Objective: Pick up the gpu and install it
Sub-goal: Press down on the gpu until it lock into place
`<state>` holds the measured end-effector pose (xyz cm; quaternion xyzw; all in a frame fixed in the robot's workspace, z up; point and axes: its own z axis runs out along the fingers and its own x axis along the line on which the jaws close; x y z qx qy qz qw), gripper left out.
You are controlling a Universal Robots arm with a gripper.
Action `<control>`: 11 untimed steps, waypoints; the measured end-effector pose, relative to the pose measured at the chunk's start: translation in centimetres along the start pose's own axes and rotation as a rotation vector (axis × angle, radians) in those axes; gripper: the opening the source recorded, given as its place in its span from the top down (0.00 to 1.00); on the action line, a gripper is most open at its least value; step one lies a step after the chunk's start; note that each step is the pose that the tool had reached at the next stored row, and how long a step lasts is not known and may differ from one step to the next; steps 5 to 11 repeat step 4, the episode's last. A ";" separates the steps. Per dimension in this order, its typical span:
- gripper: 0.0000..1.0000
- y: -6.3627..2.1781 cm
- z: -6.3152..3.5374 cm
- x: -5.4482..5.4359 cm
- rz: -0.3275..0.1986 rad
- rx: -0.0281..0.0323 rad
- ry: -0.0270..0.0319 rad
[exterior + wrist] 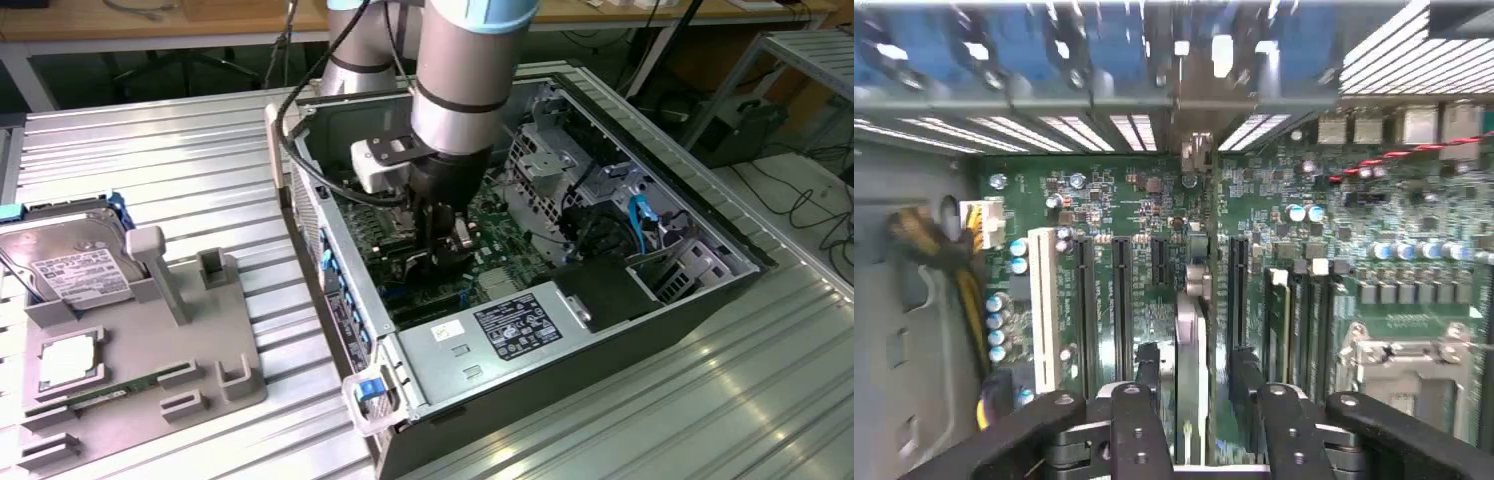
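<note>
The gpu (1191, 340) appears edge-on in the wrist view, a thin upright card standing in a slot of the green motherboard (1154, 200), its metal bracket end toward the case's rear wall. My gripper (1192, 375) straddles it, and the two black fingers (1146, 372) stand a little off each face of the card with dark gaps showing, so the jaws are open around it. In the exterior view the gripper (447, 240) reaches straight down into the open computer case (694, 215), low over the motherboard.
Black expansion slots and a white slot (1044, 300) flank the card, and the CPU socket (1399, 360) lies beyond them. The power supply (514, 325) fills the case's near end. On the exterior view's left, a grey fixture (200, 350) holds a hard drive (80, 265) and a RAM stick (100, 395).
</note>
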<state>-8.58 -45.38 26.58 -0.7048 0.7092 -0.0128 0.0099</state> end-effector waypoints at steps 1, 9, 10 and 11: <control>0.58 -0.05 -1.37 0.0 0.000 0.0000 -0.0001; 0.89 -0.04 -2.04 0.0 0.000 0.0006 0.0000; 0.89 -0.04 -2.04 0.0 0.000 0.0006 0.0000; 0.89 -0.04 -2.04 0.0 0.000 0.0006 0.0000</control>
